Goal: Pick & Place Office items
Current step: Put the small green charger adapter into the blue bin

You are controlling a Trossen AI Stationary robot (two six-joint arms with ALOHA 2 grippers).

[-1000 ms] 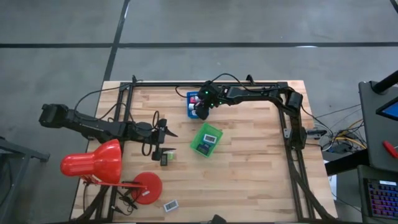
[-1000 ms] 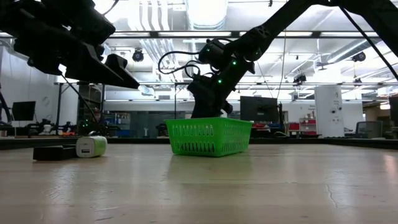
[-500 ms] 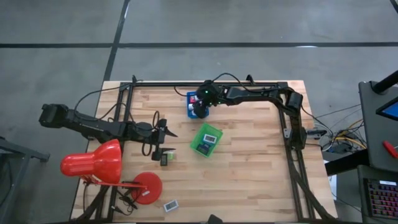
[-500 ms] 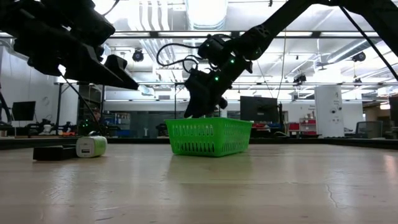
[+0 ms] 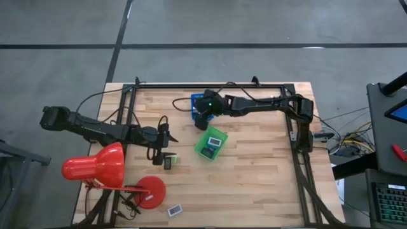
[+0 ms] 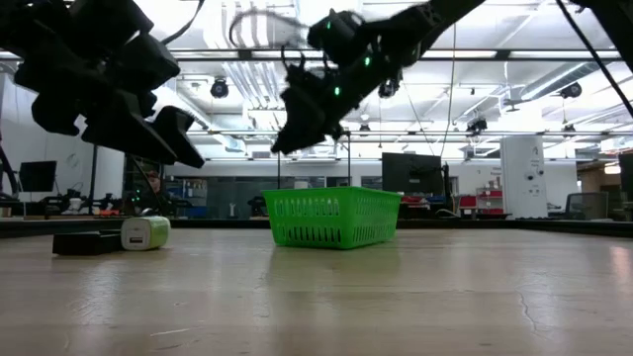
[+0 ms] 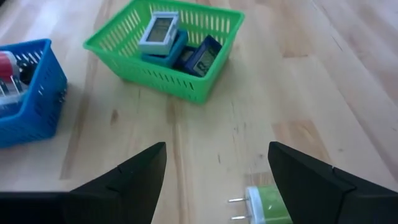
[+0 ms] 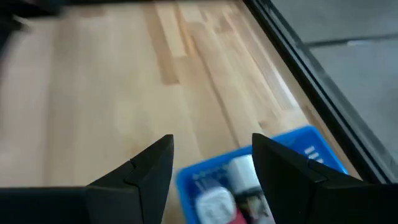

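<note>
high view: wooden table (image 5: 254, 172) carries a red desk lamp (image 5: 95, 166) at the near left corner. green tray (image 5: 210, 142) sits mid-table holding small office items (image 7: 176, 48); blue tray (image 5: 195, 102) near the far edge holds more. right claw (image 8: 211, 163) hangs above the blue tray, fingers apart, nothing between them. left claw (image 7: 214, 165) wide apart, over a green-white plug (image 7: 264, 204) and dark block (image 6: 87, 242) left of centre.
</note>
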